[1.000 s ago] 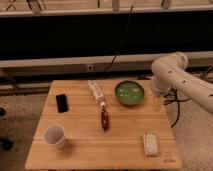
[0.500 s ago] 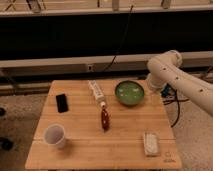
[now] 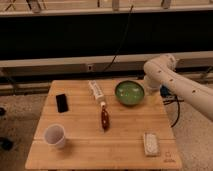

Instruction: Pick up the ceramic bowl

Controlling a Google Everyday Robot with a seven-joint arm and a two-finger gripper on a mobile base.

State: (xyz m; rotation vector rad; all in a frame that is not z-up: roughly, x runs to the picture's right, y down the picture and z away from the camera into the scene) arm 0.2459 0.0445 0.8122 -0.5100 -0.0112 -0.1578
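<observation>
The ceramic bowl point(image 3: 129, 93) is round, shallow and glossy green. It sits upright on the wooden table point(image 3: 85, 152), at the back right. My white arm point(image 3: 172, 82) reaches in from the right and bends down at the bowl's right side. The gripper point(image 3: 149, 95) hangs at the end of it, close beside the bowl's right rim and well above it. The arm partly hides it.
A white paper cup point(image 3: 54, 135) stands at the front left. A black phone point(image 3: 62, 102), a white tube point(image 3: 96, 90) and a brown bottle point(image 3: 104, 118) lie left of the bowl. A white packet point(image 3: 150, 143) lies at the front right. A dark wall with rails runs behind.
My arm has swung left, and the gripper has come closer to the bowl's right rim. The bowl and the other things have not moved.
</observation>
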